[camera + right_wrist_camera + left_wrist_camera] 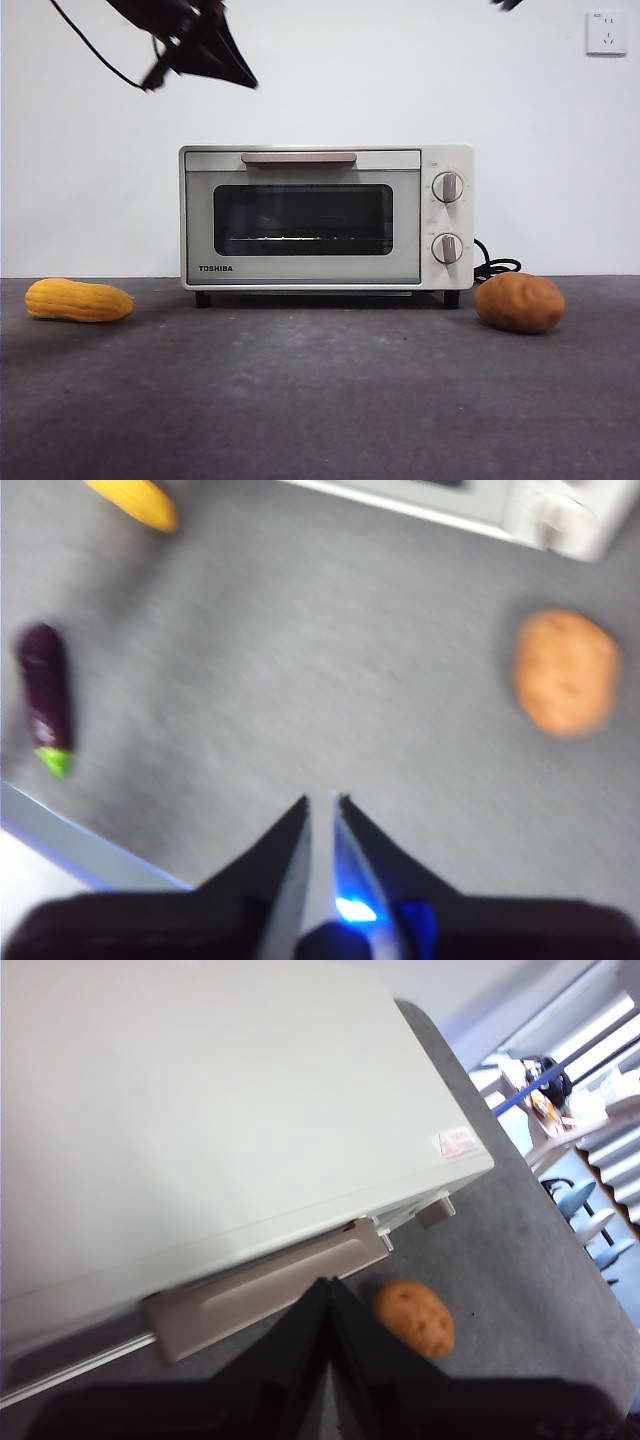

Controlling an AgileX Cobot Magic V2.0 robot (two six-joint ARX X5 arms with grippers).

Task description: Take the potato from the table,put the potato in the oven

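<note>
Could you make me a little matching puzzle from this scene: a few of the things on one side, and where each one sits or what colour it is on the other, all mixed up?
Things:
1. potato
2. oven
3. corn cob
4. eggplant

Descriptions:
A. dark purple with a green stem end, seen only in the right wrist view
B. yellow, lying on the table at the handle end of the oven
C. orange-brown, lying on the table by the knob end of the oven
D. cream-white, door shut

Pairs: 1-C, 2-D, 3-B, 4-A
</note>
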